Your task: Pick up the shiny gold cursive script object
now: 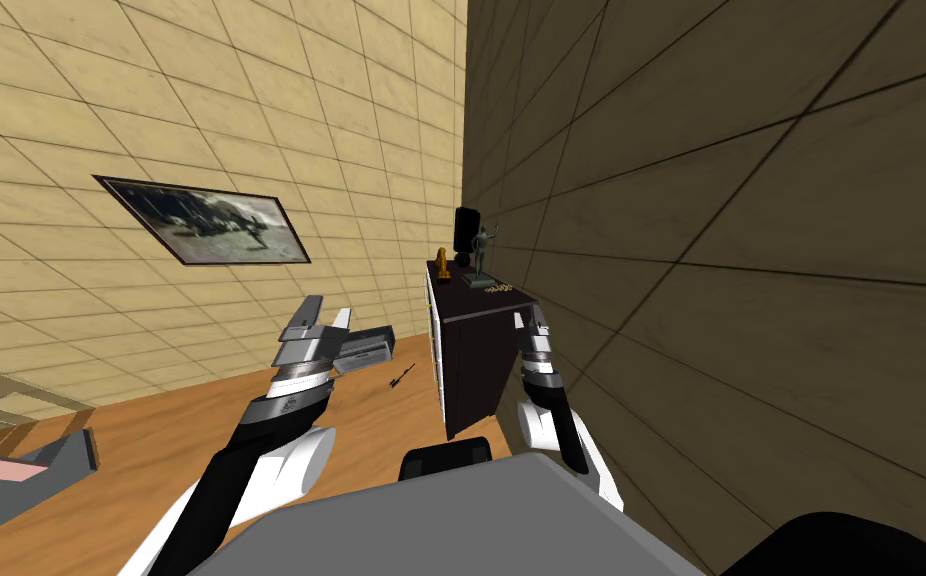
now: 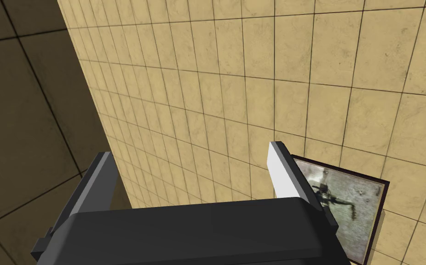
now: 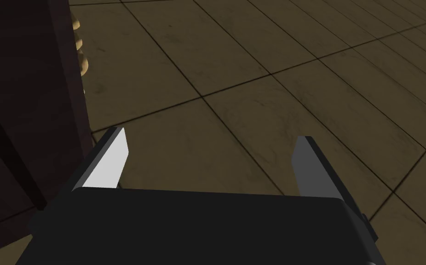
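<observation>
Finding: right gripper (image 1: pixel 529 322) spread, empty, beside the dark cabinet (image 1: pixel 471 360). The gold script object (image 1: pixel 498 288) lies on the cabinet top just beyond it. Judged light, rigid, thin, slippery; pinch across its narrow width. The left gripper (image 1: pixel 327 306) is spread too.

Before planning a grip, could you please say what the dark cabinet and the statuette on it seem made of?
The cabinet looks like dark matte wood, going by its faint grain. The statuette is dull grey-green, perhaps patinated metal; too small to confirm.
</observation>
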